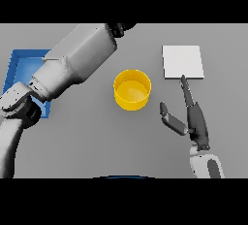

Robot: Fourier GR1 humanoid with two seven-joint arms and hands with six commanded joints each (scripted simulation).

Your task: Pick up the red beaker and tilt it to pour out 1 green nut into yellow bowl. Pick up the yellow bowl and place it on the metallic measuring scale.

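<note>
Yellow bowl [132, 89] sits upright mid-worktop [97, 141], nothing visible inside. Metallic measuring scale [182, 61], a flat pale square, lies right of and beyond the bowl, apart from it. Right hand [193, 120] is right of the bowl, fingers straight, thumb spread toward it, holding nothing; a fingertip reaches the scale's near edge. Left arm [72, 64] crosses a blue tray [22, 66]; its hand is partly in view at the top edge, the red beaker out of view.

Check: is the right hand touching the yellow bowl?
Apart. The head view shows bare grey table between the right hand and the bowl; its thumb points toward the bowl but stops short.
</note>
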